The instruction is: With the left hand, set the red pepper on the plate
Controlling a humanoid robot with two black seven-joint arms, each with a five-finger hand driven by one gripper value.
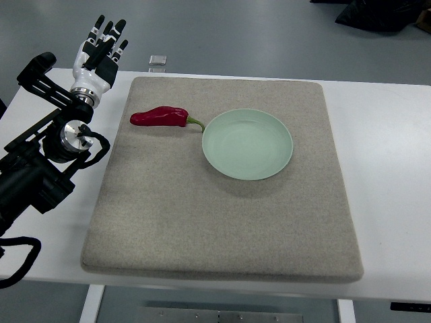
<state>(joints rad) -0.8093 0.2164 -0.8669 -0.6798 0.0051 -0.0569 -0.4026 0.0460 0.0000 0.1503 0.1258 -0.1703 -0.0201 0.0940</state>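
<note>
Grey floor shows behind a white table (390, 134) that carries a thick beige mat (222, 229) covering most of its top. Over the table's far left corner, just off the mat's far left corner, the left hand (101, 50) is raised with its black-tipped fingers (120, 30) extended and slightly apart, holding nothing; its palm is black. From the wrist, the black arm (40, 155) runs back along the table's left edge toward the near left, with a round metal joint and a looping black cable beside the mat's left edge. Nearest to the hand on the mat lies the red pepper (159, 117), on its side in the mat's far left part, well clear of the fingers. Its blunt end points toward the mat's left edge and its green stem (195, 123) points right, the tip reaching the rim of the plate; whether they touch I cannot tell. The plate (248, 143), pale green and round, sits flat a little beyond the mat's centre, with nothing on it. Beyond the mat's far edge, near the table's far edge, stands a small clear block (158, 60).
</note>
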